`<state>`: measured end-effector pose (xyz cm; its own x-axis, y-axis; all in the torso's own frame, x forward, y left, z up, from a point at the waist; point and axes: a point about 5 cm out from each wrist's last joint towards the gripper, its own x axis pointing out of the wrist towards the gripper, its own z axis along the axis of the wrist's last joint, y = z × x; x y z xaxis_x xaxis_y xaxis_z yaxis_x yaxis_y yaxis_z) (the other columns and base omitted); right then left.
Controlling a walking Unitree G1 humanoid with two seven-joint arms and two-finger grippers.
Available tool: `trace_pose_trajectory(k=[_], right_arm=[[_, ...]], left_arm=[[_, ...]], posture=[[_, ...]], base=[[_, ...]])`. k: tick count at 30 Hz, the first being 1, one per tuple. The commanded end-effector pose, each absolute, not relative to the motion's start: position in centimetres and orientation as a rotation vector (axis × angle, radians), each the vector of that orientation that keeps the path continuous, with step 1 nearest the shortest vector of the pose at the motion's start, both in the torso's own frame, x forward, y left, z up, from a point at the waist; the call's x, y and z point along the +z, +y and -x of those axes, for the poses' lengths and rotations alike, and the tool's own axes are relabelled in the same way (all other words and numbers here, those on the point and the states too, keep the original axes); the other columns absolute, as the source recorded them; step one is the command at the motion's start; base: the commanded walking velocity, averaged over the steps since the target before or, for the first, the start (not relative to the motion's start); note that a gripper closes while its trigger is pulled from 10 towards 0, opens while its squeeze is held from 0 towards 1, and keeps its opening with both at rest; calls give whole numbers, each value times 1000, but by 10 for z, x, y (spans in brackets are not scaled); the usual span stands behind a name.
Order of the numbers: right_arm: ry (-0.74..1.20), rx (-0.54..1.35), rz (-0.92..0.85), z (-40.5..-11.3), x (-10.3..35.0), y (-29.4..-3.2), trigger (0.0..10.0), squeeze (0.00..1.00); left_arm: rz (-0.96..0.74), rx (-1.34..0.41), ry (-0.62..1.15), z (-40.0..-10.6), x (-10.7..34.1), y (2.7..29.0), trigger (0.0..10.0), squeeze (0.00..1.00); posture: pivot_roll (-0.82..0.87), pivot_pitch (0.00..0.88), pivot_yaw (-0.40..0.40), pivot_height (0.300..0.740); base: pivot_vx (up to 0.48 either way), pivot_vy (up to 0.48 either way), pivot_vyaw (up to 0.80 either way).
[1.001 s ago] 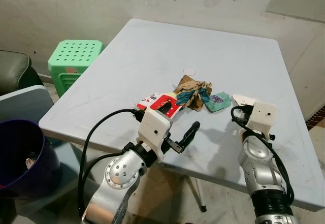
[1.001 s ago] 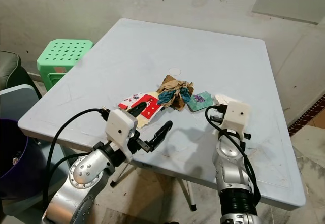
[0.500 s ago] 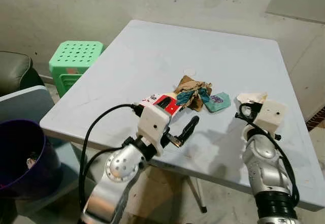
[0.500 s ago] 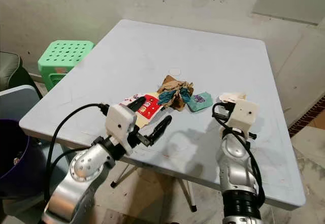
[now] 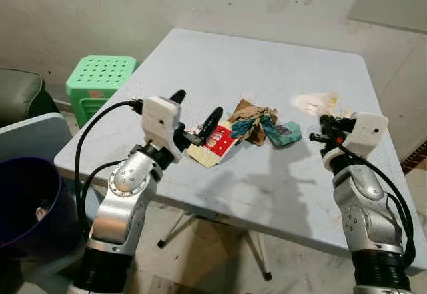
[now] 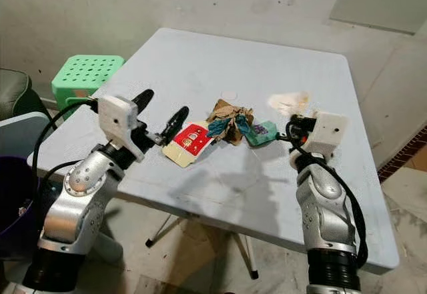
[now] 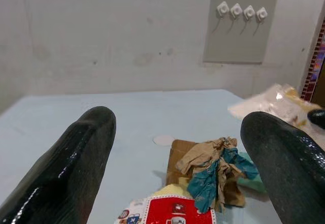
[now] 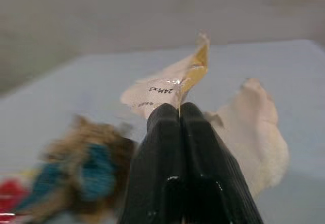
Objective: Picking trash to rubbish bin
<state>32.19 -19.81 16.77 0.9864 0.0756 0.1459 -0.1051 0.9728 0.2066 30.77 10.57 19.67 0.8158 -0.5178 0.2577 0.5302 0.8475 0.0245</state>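
A red-and-cream wrapper (image 5: 215, 144) lies flat near the table's left front. Beside it sit a crumpled brown paper wad with blue scraps (image 5: 253, 122) and a teal packet (image 5: 285, 133). My left gripper (image 5: 195, 107) hangs open just left of the red wrapper, above the tabletop; through its wide-spread fingers (image 7: 76, 153) I see the wad and wrapper. My right gripper (image 5: 319, 127) is shut on a clear, cream-tinted plastic wrapper (image 5: 317, 101), held above the table right of the teal packet. Its pads (image 8: 180, 117) pinch the wrapper (image 8: 167, 89).
The pale blue table (image 5: 220, 61) stands against a stained wall, with a small white disc (image 5: 248, 95) behind the wad. A purple rubbish bin (image 5: 27, 194) stands on a pale blue chair at my left. A green stool (image 5: 100, 74) and a dark seat (image 5: 20, 94) are nearby.
My left arm swung up and to the left from the table's front edge, still open. My right gripper rose and moved right, lifting the plastic wrapper off the table.
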Motion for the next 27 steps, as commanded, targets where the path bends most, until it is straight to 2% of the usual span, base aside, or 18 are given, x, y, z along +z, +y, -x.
trace_pose_trajectory(k=[1, 3, 4, 5, 10, 13, 15, 18, 19, 20, 21, 22, 23, 24, 27], right_arm=[[-217, 175, -253, -316, 180, -194, 10000, 0], [-229, 220, -272, -314, 181, -190, 10000, 0], [-279, 361, -311, -305, 187, -180, 10000, 0], [-301, 423, -326, -301, 189, -175, 10000, 0], [-297, 506, -353, -298, 191, -168, 10000, 0], [-308, 536, -363, -296, 193, -166, 10000, 0], [-309, 573, -369, -294, 194, -164, 10000, 0], [-315, 589, -379, -293, 195, -164, 10000, 0], [-310, 591, -373, -293, 195, -164, 10000, 0], [-304, 589, -358, -293, 195, -164, 10000, 0], [-303, 585, -352, -293, 195, -164, 10000, 0], [-303, 585, -352, -293, 195, -164, 10000, 0], [-297, 592, -360, -292, 195, -164, 10000, 0], [-296, 593, -352, -292, 195, -165, 10000, 0], [-288, 600, -340, -290, 194, -166, 10000, 0]], left_arm=[[90, -574, -245, -310, 199, 105, 10000, 0], [110, -583, -240, -311, 200, 105, 10000, 0], [126, -630, -251, -310, 203, 103, 10000, 0], [131, -660, -256, -308, 204, 101, 10000, 0], [53, -725, -291, -304, 207, 97, 10000, 0], [117, -759, -268, -303, 207, 95, 10000, 0], [86, -815, -267, -299, 207, 91, 10000, 0], [165, -849, -245, -297, 207, 89, 10000, 0], [117, -868, -266, -295, 208, 88, 10000, 0], [-38, -875, -319, -292, 209, 87, 10000, 0], [-119, -870, -344, -291, 208, 87, 10000, 0], [-119, -870, -344, -291, 208, 87, 10000, 0], [-279, -839, -384, -293, 208, 88, 10000, 0], [-350, -837, -417, -294, 211, 89, 10000, 0], [-431, -828, -473, -295, 219, 95, 10000, 0]], posture=[[1, 42, -35, 740], [1, 42, -35, 740], [2, 42, -37, 740], [1, 43, -36, 740], [-1, 42, -35, 740], [-1, 45, -33, 740], [-2, 44, -32, 740], [-3, 48, -30, 740], [-5, 48, -30, 740], [-3, 48, -31, 740], [-3, 48, -31, 740], [-3, 48, -31, 740], [-3, 50, -31, 740], [-3, 51, -30, 740], [-5, 53, -28, 740]], base=[[0, 0, 0], [0, 0, 0], [0, 0, 0], [0, 0, 0], [0, 0, 0], [0, 0, 0], [0, 0, 0], [0, 0, 0], [0, 0, 0], [0, 0, 0], [0, 0, 0], [0, 0, 0], [0, 0, 0], [0, 0, 0], [0, 0, 0]])
